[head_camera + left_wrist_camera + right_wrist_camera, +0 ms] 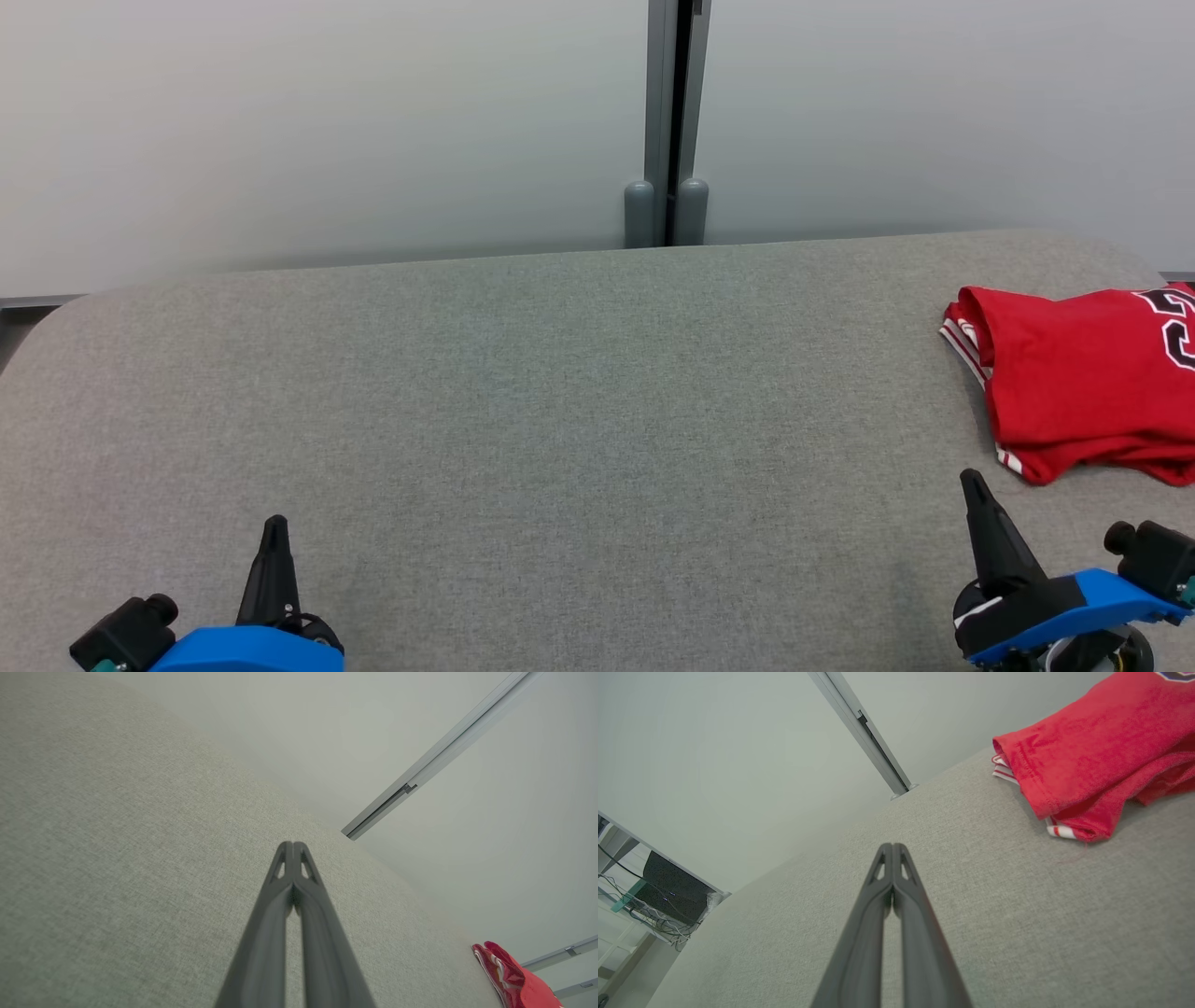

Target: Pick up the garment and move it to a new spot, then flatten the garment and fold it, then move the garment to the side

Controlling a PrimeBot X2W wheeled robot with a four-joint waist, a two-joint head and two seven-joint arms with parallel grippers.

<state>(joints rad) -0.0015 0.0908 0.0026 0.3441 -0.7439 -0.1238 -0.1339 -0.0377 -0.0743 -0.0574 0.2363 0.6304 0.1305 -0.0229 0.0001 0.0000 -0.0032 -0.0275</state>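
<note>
The garment (1083, 383) is a red jersey with white-striped trim and a dark number, lying folded at the far right of the grey padded table (560, 401). It also appears in the right wrist view, garment (1101, 751), and at the lower right of the left wrist view, garment (514, 980). My right gripper (973, 481) hovers just in front of the jersey's near edge, shut and empty. At the lower left my left gripper (274, 525) is shut with nothing in it. Both fingertip pairs meet in the wrist views: left gripper (293, 845), right gripper (892, 847).
A pale wall with a grey vertical post (670, 121) rises behind the table. In the right wrist view a shelf with a dark device and cables (668, 889) stands beyond the table's far end. The table's rounded corners show at the back left and back right.
</note>
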